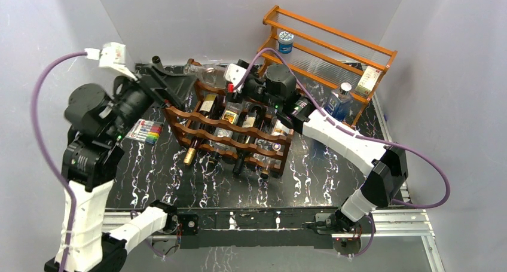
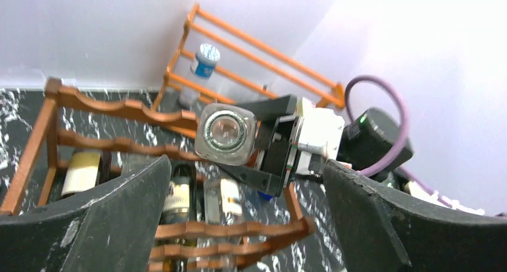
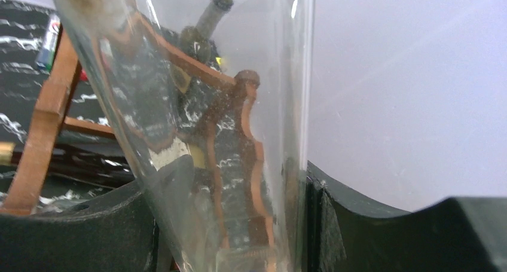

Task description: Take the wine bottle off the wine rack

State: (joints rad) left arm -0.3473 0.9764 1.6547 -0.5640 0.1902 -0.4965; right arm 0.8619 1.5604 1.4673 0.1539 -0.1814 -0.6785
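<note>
The dark reddish-brown wine rack point(image 1: 230, 137) stands mid-table with several bottles in its slots; it also shows in the left wrist view point(image 2: 119, 107) and the right wrist view point(image 3: 48, 110). My right gripper point(image 1: 224, 79) is shut on a clear glass wine bottle point(image 1: 206, 72) and holds it above the rack's back-left top corner. The bottle fills the right wrist view point(image 3: 239, 75) between the fingers. Its square base point(image 2: 224, 131) faces my left gripper point(image 2: 245, 224), which is open, empty and just left of the bottle in the top view point(image 1: 170, 86).
A lighter orange shelf point(image 1: 335, 45) stands at the back right with a blue-lidded jar point(image 1: 286, 42), a small box point(image 1: 369, 81) and a blue bottle point(image 1: 341, 101). A pack of coloured markers point(image 1: 146, 130) lies left of the rack. Grey walls enclose the table.
</note>
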